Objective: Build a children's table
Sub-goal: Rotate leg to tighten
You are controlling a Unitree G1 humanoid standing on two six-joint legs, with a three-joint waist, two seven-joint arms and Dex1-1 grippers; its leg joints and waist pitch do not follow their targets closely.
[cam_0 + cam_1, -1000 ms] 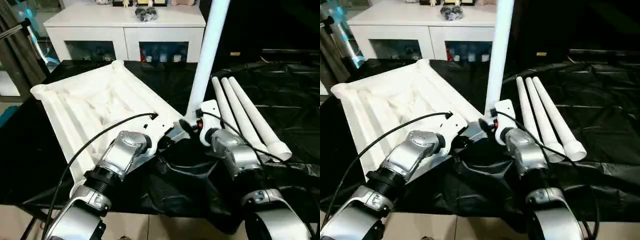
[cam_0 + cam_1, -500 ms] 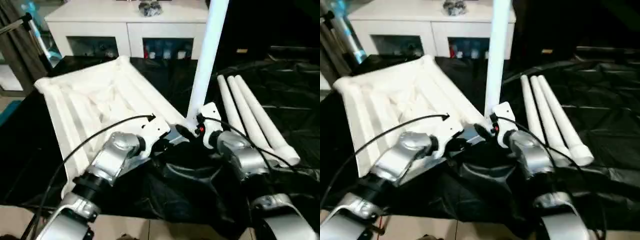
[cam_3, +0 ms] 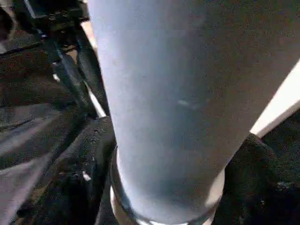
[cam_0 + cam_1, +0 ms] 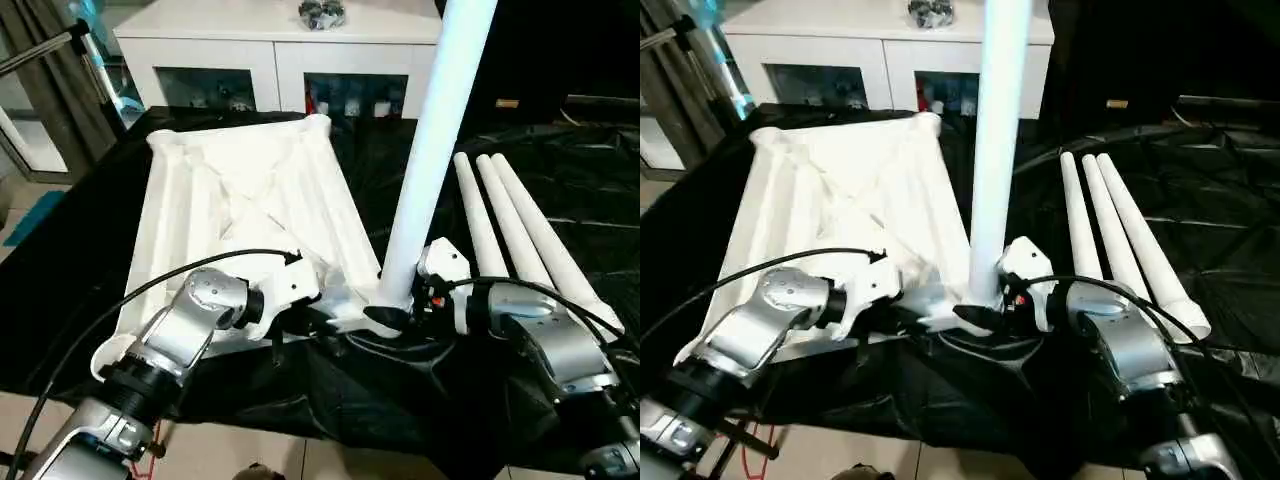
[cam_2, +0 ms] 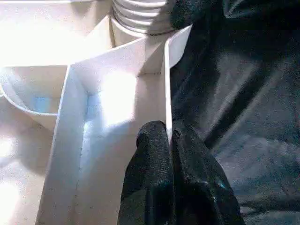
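The white tabletop [image 4: 240, 200] lies ribbed side up on the black cloth. One white leg [image 4: 430, 160] stands upright in its near right corner socket. My right gripper [image 4: 395, 318] is shut on the base of this leg, with a black finger [image 3: 79, 187] on each side of the tube. My left gripper [image 4: 310, 320] is shut on the tabletop's thin rim wall [image 5: 166, 84], right beside that socket, its fingers [image 5: 154, 187] pinching the wall. Three more legs [image 4: 520, 230] lie side by side on the cloth to the right.
A white cabinet [image 4: 270, 40] with glass doors stands behind the table. The black cloth [image 4: 560, 130] is creased and bunches under my forearms at the near edge. A dark stand [image 4: 40, 60] rises at the far left. Tiled floor shows along the front.
The tabletop has swung round on the cloth, its far end now more to the right and straight ahead of me. Both grippers kept their holds, and the view has shifted too.
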